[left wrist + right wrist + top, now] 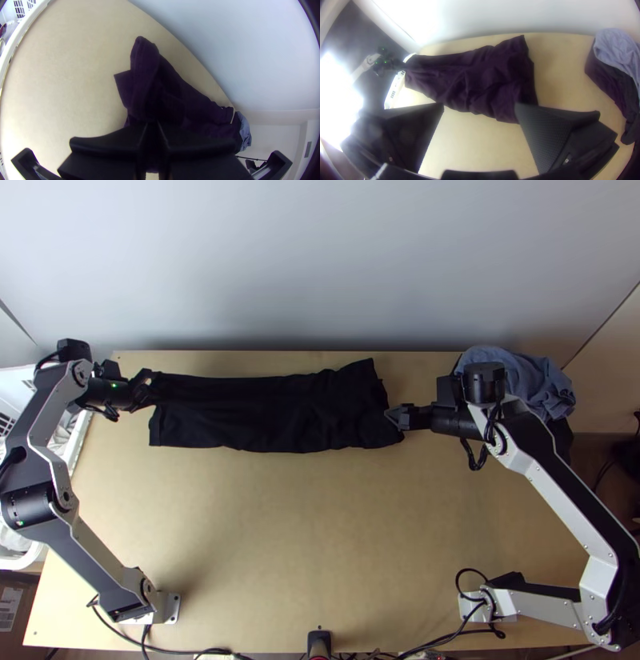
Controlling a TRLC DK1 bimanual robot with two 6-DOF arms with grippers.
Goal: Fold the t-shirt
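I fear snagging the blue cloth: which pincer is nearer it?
The right pincer. It is left of the blue cloth; the left pincer is farther left, at the dark shirt's far end.

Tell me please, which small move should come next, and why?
Probably the left gripper should carry the t-shirt's left-hand end over to the right, to fold it. Its fingers seem closed on that end, while the right gripper stands wide open by the other end, so the left arm could then fold the long strip over.
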